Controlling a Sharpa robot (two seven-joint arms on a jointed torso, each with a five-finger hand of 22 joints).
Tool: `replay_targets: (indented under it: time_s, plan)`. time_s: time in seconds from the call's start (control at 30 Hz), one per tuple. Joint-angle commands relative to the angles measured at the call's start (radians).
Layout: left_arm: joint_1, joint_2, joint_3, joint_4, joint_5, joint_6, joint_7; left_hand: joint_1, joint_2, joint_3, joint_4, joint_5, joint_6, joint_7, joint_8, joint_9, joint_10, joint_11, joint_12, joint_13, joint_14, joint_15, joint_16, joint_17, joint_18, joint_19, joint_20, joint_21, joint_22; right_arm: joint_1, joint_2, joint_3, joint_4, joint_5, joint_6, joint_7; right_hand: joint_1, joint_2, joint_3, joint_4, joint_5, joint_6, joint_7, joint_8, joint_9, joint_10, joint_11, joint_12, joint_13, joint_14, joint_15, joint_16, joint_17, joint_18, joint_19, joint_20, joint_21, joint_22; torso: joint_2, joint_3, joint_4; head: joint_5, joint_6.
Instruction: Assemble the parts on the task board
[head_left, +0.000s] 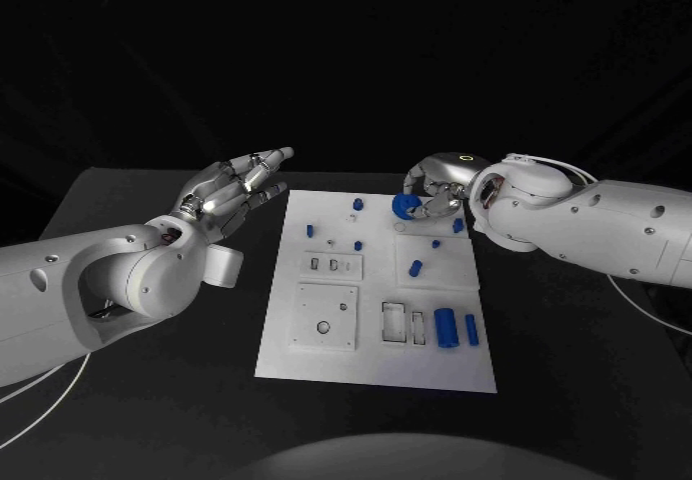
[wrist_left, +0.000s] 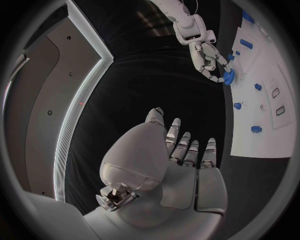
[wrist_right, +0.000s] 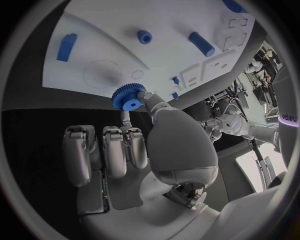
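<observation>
The white task board lies in the middle of the black table. My right hand hovers over its far edge and pinches a blue gear between thumb and a finger. In the right wrist view the gear hangs just off the board's edge, close to a round outline. My left hand is raised left of the board, fingers spread, holding nothing. The left wrist view shows that open left hand and, beyond it, the right hand with the gear.
Small blue parts lie scattered on the board's far half, among them a peg and a short cylinder. Two larger blue cylinders lie near the right front. Rectangular recesses sit in the near half.
</observation>
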Motion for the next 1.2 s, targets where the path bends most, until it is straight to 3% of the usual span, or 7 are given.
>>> replay_targets:
  time_s: [0.03, 0.23, 0.43, 0.6, 1.2]
  plan:
    - [0.0, 0.003, 0.001, 0.0, -0.006, 0.018, 0.005, 0.01, -0.001, 0.006, 0.002, 0.004, 0.006, 0.001, 0.004, 0.001, 0.01, -0.001, 0.007, 0.001, 0.001, 0.008, 0.003, 0.001, 0.009, 0.0, 0.005, 0.003, 0.001, 0.003, 0.02, 0.001, 0.008, 0.001, 0.016, 0.01, -0.01, 0.004, 0.002, 0.003, 0.006, 0.038, -0.028, 0.037, 0.042, 0.106, 0.001, 0.004, 0.263, 0.104, -0.006, 0.003, 0.263, -0.004, 0.05, -0.002, 0.002, 0.239, 0.001, 0.0005, 0.0007, -0.002, -0.001]
    - [0.0, 0.006, 0.001, -0.002, -0.006, 0.019, 0.005, 0.01, -0.001, 0.006, 0.002, 0.004, 0.006, 0.001, 0.004, 0.001, 0.01, -0.001, 0.007, 0.001, 0.001, 0.008, 0.003, 0.001, 0.009, 0.0, 0.005, 0.003, 0.001, 0.006, 0.073, 0.002, -0.004, 0.007, 0.036, 0.015, -0.01, 0.004, 0.004, 0.004, 0.005, 0.041, -0.028, 0.035, 0.041, 0.106, 0.001, 0.004, 0.263, 0.104, -0.006, 0.003, 0.263, -0.003, 0.049, -0.001, 0.0, 0.239, 0.001, -0.0001, -0.0001, -0.001, -0.006]
    - [0.0, 0.008, 0.001, -0.001, -0.006, 0.019, 0.005, 0.01, -0.001, 0.006, 0.002, 0.004, 0.003, 0.002, 0.004, 0.001, 0.011, 0.0, 0.007, 0.001, 0.002, 0.009, 0.005, 0.001, 0.009, 0.0, 0.006, 0.004, 0.002, 0.007, 0.137, 0.003, -0.046, 0.012, 0.057, 0.019, -0.009, 0.004, 0.006, 0.003, 0.003, 0.043, -0.028, 0.033, 0.038, 0.106, 0.001, 0.004, 0.263, 0.104, -0.006, 0.003, 0.263, -0.003, 0.048, -0.001, 0.0, 0.238, 0.001, 0.0004, 0.0016, -0.001, -0.008]
    - [0.0, 0.005, 0.001, 0.0, -0.006, 0.016, 0.005, 0.01, -0.001, 0.006, 0.002, 0.004, 0.004, 0.003, 0.005, 0.001, 0.012, 0.001, 0.007, 0.001, 0.002, 0.01, 0.005, 0.001, 0.009, -0.001, 0.007, 0.003, 0.001, 0.007, 0.183, 0.003, -0.084, 0.013, 0.078, 0.017, -0.009, 0.003, 0.009, 0.003, -0.003, 0.046, -0.027, 0.029, 0.035, 0.106, 0.002, 0.004, 0.263, 0.104, -0.005, 0.003, 0.263, -0.003, 0.046, -0.001, -0.002, 0.238, 0.001, 0.0, -0.0005, 0.003, -0.012]
    - [0.0, 0.007, 0.001, -0.001, -0.006, 0.016, 0.002, 0.011, -0.002, 0.006, 0.002, 0.005, 0.004, 0.004, 0.005, 0.001, 0.014, 0.002, 0.007, 0.002, 0.003, 0.011, 0.006, 0.002, 0.009, 0.001, 0.007, 0.005, 0.002, -0.013, 0.266, 0.003, -0.173, 0.019, 0.123, 0.017, -0.009, 0.002, 0.018, 0.002, -0.011, 0.047, -0.025, 0.012, 0.023, 0.106, 0.004, 0.004, 0.263, 0.104, -0.004, 0.003, 0.263, -0.001, 0.039, 0.0, -0.009, 0.235, 0.001, 0.0006, -0.0004, -0.001, -0.017]
